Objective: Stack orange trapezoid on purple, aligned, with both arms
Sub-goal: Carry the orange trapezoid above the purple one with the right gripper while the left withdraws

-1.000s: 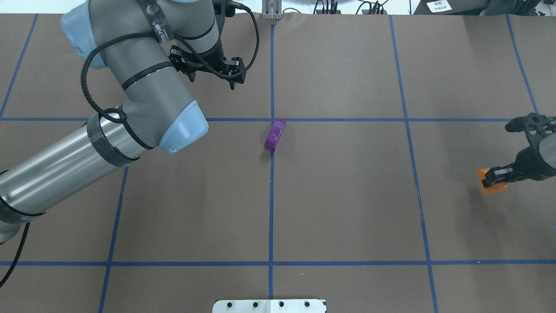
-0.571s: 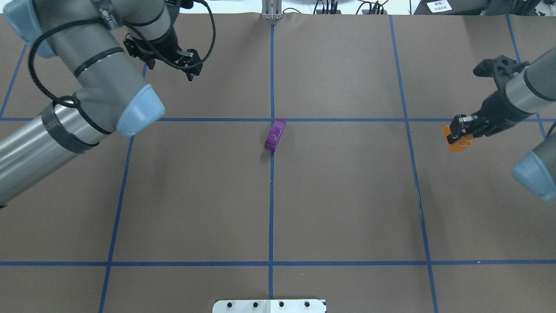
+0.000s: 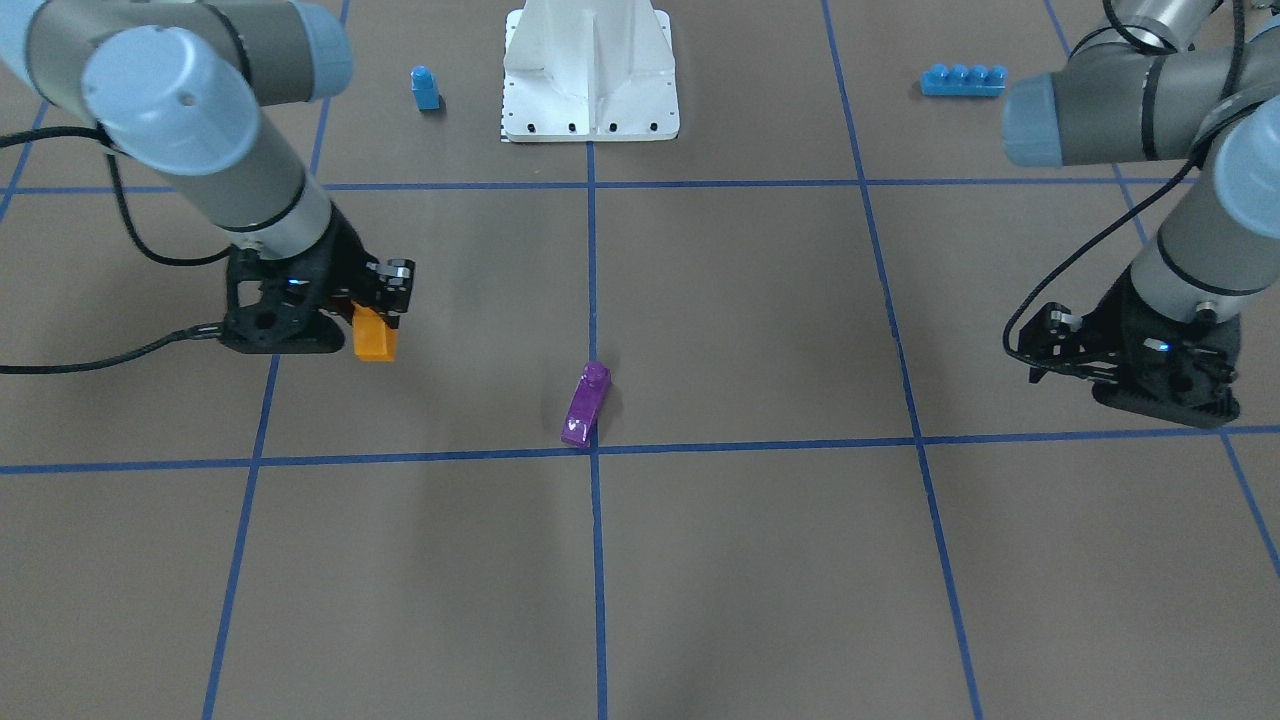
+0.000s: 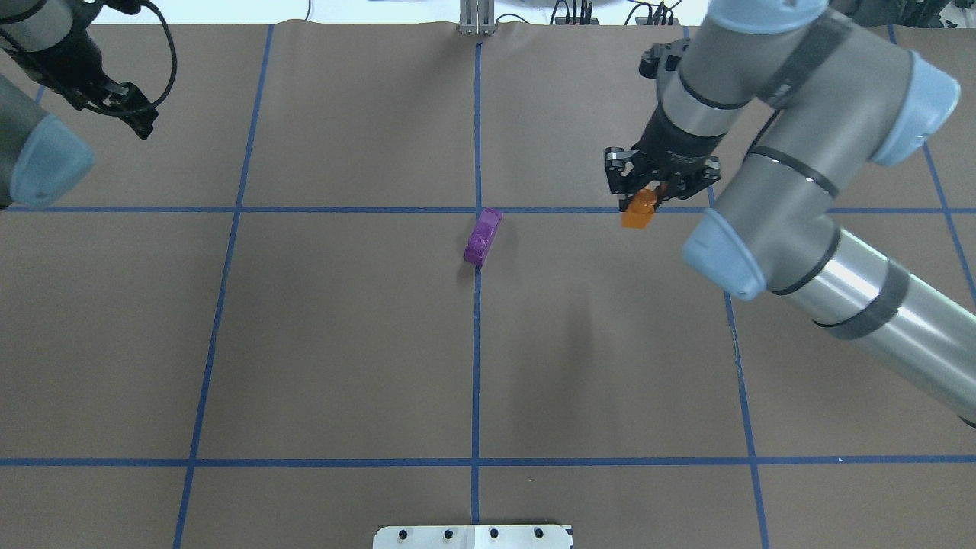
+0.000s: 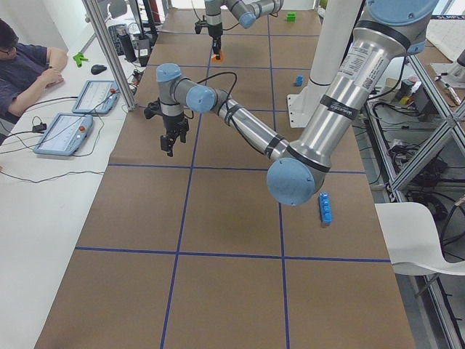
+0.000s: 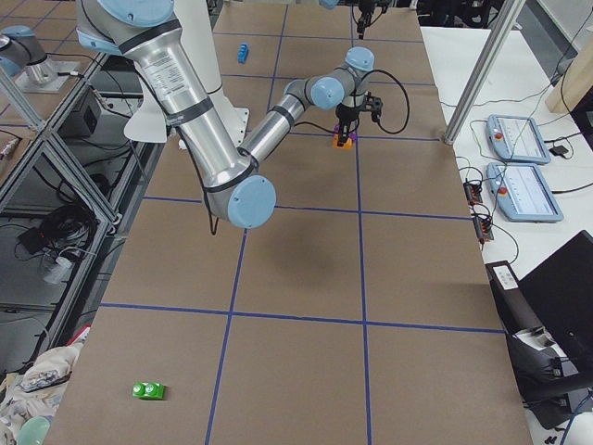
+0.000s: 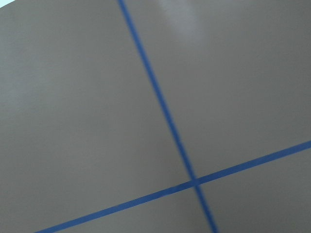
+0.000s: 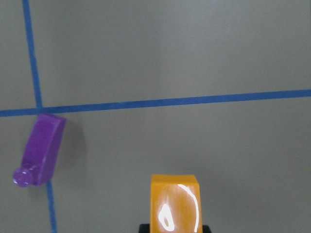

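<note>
The orange trapezoid is hanging clear of the brown tabletop, its upper end clamped from both sides by the fingers of the right pincer. In the overhead view it is sitting at about 3 o'clock from the purple, well apart, with bare paper between them. The purple is lying where two blue tape lines cross. It appears to be resting on its side, its stud pointing along the tabletop rather than up.

The left pincer is hovering far off toward 10 o'clock of the purple, fingers spread and holding nothing.

The step in hand looks like the carry toward the purple. Doing it well is likely calling for two things. The left arm should be steadying or righting the purple so its stud is facing up. The right arm should be turning the orange so both slopes are facing the same way, then lowering it straight down onto the stud. A sideways approach is risking a nudge that slides the light purple off its spot.

A small blue block, a long blue brick and the white pedestal are standing well clear at the robot's edge.
</note>
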Robot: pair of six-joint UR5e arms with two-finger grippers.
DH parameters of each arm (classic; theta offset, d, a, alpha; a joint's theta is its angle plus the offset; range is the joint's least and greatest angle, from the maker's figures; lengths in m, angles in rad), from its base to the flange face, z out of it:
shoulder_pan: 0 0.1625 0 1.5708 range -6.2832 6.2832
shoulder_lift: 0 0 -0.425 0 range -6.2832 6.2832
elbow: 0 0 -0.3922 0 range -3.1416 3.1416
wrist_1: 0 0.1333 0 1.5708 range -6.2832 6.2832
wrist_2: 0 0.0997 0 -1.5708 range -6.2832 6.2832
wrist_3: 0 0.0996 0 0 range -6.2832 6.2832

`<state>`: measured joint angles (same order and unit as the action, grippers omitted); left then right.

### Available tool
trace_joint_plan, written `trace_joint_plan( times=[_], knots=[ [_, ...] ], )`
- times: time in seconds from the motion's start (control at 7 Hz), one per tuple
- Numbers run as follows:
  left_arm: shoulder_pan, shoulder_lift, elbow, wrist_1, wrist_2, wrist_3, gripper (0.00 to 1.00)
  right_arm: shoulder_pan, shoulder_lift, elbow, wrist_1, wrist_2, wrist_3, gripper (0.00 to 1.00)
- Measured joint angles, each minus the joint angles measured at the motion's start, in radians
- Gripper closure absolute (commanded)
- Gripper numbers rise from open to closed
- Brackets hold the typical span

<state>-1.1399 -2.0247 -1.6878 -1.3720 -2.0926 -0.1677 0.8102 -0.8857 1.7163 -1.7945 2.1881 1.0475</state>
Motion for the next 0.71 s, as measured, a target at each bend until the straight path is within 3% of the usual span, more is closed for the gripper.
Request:
trace_joint_plan(
  times=[0.29, 0.43, 0.71],
  knots=[
    [-0.050, 0.053, 0.002, -0.001, -0.001, 0.083, 0.00, -0.074, 0.188, -0.214, 0.058, -0.020, 0.240, 1.00],
    [-0.063, 0.064, 0.003, -0.001, -0.001, 0.105, 0.00, -0.099, 0.227, -0.309, 0.148, -0.032, 0.352, 1.00],
    [-0.070, 0.073, 0.003, -0.002, -0.001, 0.117, 0.00, -0.136, 0.248, -0.397, 0.264, -0.070, 0.514, 1.00]
  ],
)
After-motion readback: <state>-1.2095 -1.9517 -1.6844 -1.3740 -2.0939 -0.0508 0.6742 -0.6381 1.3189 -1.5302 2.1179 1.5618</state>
